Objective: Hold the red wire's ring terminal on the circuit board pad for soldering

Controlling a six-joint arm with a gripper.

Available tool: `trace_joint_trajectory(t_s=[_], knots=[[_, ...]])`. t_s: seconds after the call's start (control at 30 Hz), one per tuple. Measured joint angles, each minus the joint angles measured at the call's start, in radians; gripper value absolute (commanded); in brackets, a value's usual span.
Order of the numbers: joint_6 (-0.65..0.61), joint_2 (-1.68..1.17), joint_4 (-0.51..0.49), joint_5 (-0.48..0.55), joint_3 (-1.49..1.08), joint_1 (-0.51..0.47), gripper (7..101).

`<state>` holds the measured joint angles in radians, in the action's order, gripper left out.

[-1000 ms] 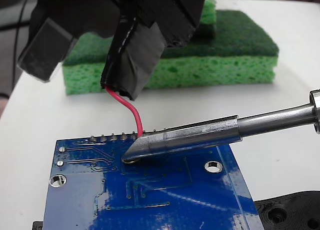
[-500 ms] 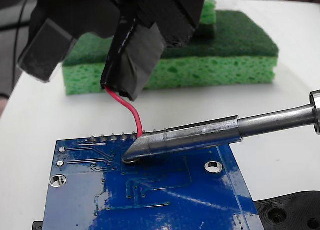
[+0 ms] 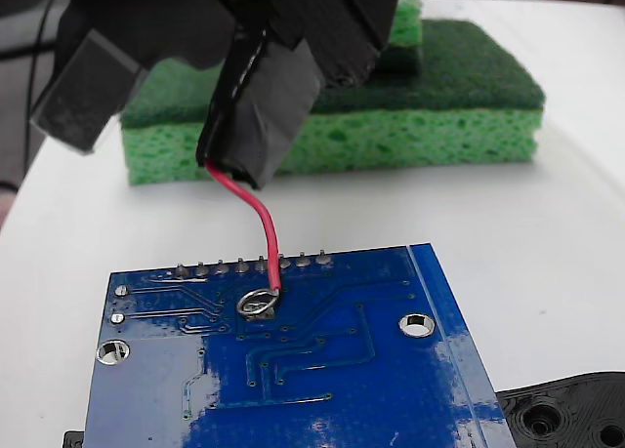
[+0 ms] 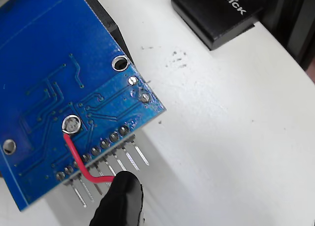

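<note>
gone now is the soldering iron. gripper is clamping the red wire, resting its ring on the pad, near the header pins on the board. staying still is keeping it centred.

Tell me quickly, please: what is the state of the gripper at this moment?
Gripper: it holds the red wire by its upper end; the ring terminal lies on the circuit board. The black-taped fingers are closed on the wire.

Electronics workbench, circuit board, cleaning sponge
</note>
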<state>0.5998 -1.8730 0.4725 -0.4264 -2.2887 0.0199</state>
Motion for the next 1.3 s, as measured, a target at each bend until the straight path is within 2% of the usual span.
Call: trace_joint_trajectory(t_s=[0.27, 0.5, 0.67, 0.9, 1.0, 1.1, 1.3], knots=[[-0.035, -0.080, 0.058, -0.040, -0.006, 0.020, 100.3], [-0.149, -0.284, 0.077, -0.038, -0.104, 0.028, 100.3], [-0.230, -0.476, 0.066, 0.017, -0.230, 0.025, 100.3], [-0.302, -0.701, 0.187, 0.067, -0.316, 0.023, 100.3], [-0.333, -0.836, 0.195, 0.100, -0.394, 0.011, 100.3], [-0.382, -0.992, 0.183, 0.158, -0.503, -0.029, 100.3], [-0.440, -1.180, 0.244, 0.298, -0.578, -0.066, 100.3]])
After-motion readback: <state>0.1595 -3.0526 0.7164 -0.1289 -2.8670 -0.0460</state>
